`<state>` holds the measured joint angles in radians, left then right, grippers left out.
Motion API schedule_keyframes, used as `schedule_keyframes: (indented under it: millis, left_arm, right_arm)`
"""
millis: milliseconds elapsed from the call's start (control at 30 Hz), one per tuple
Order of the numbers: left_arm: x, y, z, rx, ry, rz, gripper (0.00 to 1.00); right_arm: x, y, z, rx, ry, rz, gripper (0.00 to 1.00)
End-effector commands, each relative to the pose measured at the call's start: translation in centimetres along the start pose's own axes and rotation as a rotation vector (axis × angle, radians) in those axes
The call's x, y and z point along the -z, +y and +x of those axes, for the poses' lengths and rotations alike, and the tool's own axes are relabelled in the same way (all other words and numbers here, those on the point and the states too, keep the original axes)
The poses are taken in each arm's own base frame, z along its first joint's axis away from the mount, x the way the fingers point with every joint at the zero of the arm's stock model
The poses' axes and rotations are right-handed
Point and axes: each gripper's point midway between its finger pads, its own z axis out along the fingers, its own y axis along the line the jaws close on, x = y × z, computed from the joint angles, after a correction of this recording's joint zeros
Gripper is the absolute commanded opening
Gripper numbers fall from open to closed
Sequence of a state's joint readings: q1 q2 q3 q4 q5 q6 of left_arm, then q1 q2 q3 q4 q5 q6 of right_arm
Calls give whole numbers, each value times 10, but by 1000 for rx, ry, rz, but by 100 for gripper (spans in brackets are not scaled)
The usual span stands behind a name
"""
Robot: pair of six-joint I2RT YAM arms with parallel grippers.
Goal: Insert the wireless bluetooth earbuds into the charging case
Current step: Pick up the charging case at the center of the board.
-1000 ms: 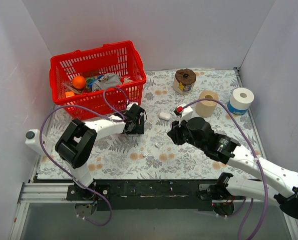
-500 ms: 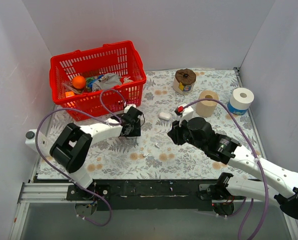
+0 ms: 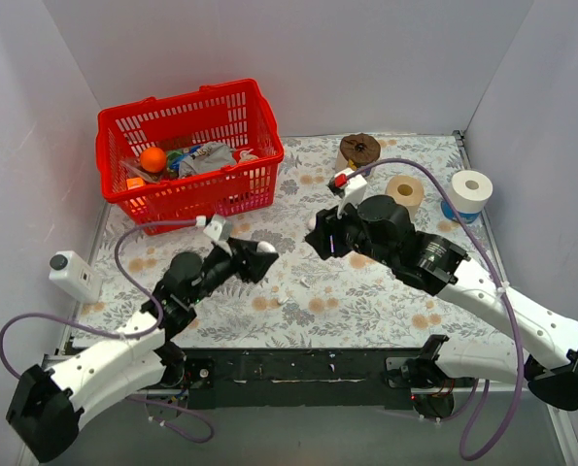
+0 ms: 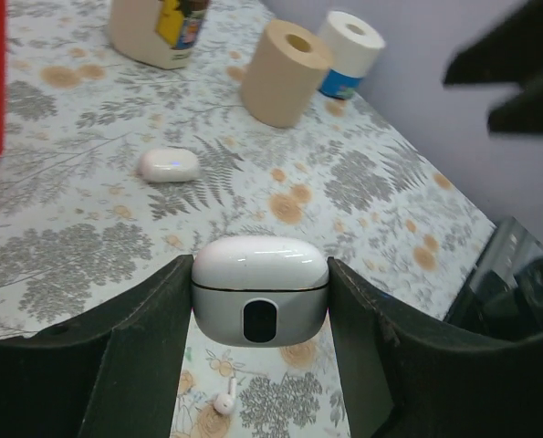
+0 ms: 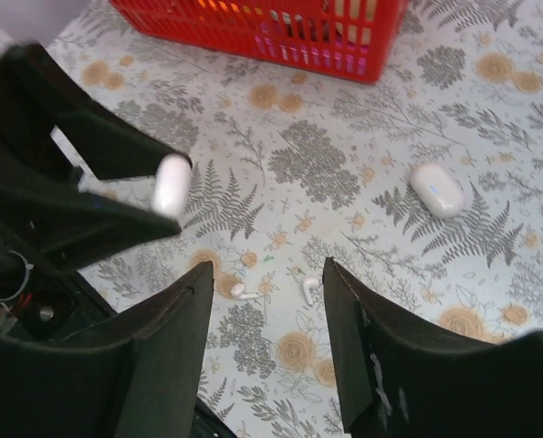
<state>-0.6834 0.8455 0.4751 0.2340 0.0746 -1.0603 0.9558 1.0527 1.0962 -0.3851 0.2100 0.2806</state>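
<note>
Top view: left gripper pinches the case clear of the worktop; right gripper is just right of the case. Left wrist view: case lid is shut, one earbud lies below the case. Right wrist view: right gripper spread, empty; earbuds are tiny and glossy, so a pinch could squirt them away.

No legible text on anything.

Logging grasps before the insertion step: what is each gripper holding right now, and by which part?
The left gripper clamps the charging case by its two opposite side walls, one finger on each. The right gripper is open and holds nothing.
</note>
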Motion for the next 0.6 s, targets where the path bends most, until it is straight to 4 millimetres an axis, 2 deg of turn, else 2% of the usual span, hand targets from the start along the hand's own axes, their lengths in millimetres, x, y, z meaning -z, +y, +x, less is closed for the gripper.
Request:
schedule_keyframes:
  millis: [0,100,133,200,267,400,567]
  left_arm:
    - [36,-42,-3,-154,-230,322,0]
    - [39,-43,-4,-235,-244,334,0]
    - [39,-45,-1,-256,-233,349,0]
    - [40,-46,-5,-323,-252,349,0]
    - [41,-47,-8,-372,-272,339,0]
    - [40,-49,-12,-486,-275,332,0]
    - [38,-51,-18,-585,-276,323,0]
  right_arm:
    - [11,30,-31,6,-12,-140,63]
    - [14,45,-37,-15,-11,-209,68]
    - [15,51,-36,-18,-1,-240,75]
    - [14,59,-33,-21,45,-279,82]
    - [5,65,-22,-22,118,-299,84]
    - [-1,75,-11,-40,184,-349,87]
    - [-10,82,-16,-65,178,-370,87]
